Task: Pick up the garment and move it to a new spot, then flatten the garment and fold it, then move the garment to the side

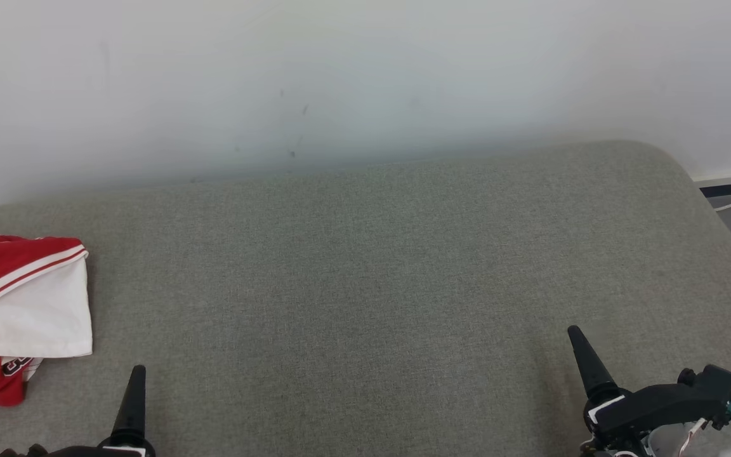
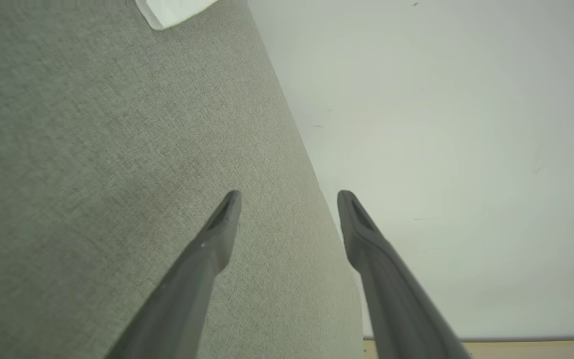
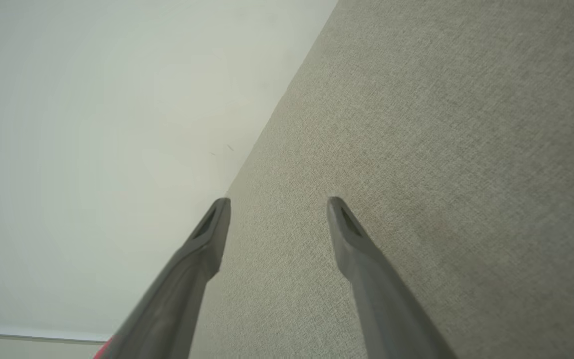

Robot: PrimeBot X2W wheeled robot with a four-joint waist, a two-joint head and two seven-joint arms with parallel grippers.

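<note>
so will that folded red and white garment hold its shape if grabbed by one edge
Probably floppy: the folded red and white fabric garment lies in soft layers, a red corner poking out below, so a one-edge lift would likely undo the fold. It looks thin, so likely light. Pushed, it may bunch on the woven grey cushion.

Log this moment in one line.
garment: folded, far left on grey cushion | left gripper: open, empty | right gripper: open, empty

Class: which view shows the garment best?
Head view: the garment lies at the left, red and white panels plain. Left wrist view catches one white corner; right wrist view, perhaps a red sliver.
</note>
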